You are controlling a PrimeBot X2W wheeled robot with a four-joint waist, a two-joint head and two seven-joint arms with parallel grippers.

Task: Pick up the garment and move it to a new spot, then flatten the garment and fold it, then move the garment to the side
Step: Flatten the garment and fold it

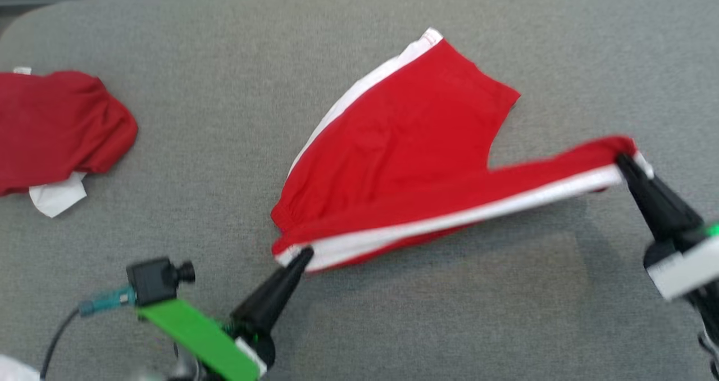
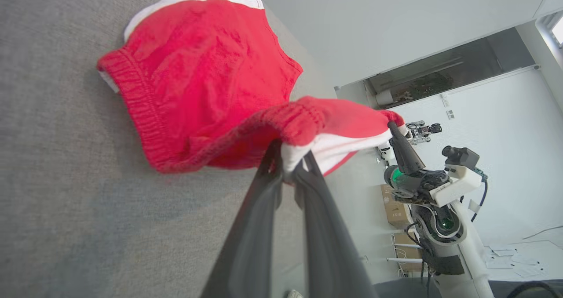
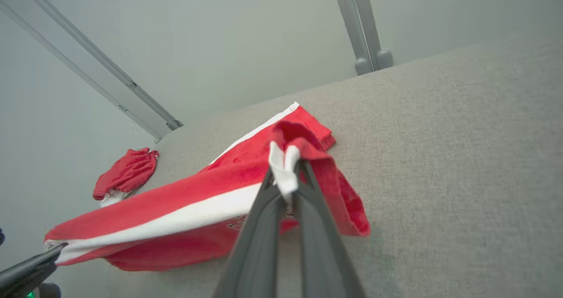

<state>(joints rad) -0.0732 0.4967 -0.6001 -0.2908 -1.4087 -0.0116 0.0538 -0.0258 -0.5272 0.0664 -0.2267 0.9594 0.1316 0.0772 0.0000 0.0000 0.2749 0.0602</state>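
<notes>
Clamping down on cloth with both pairs of fingers, I hold one long edge of the garment up off the surface. My left gripper (image 1: pixel 303 253) is closed on the elastic waistband corner where the white stripe begins. My right gripper (image 1: pixel 622 159) is closed on a bunched bit of white and red at the far end of that same stripe, by the leg hem. Between the two grips the striped edge hangs stretched almost taut, casting a shadow on the surface below it. These red fabric shorts (image 1: pixel 404 145), with a white stripe down each side, are only half in the air. The rest of them slopes away from my fingers and lies on the grey felt-covered tabletop (image 1: pixel 224 60), around its middle and reaching toward the far edge, with the other leg hem pointing at that edge. My left grip sits toward the near edge, left of centre, and my right grip is out toward the right edge. A crumpled dark red cloth (image 1: pixel 56 128) with a white scrap under it lies well apart, at the left edge. As I judge it, the pick-up is done and I am somewhere in the laying-out or the first fold. I cannot tell from this pose alone whether I am about to spread the shorts flat or bring the lifted side over the resting half. The cloth is not yet flat or folded into a neat stack, so the rest of the folding and the final move to the side are left to do.
</notes>
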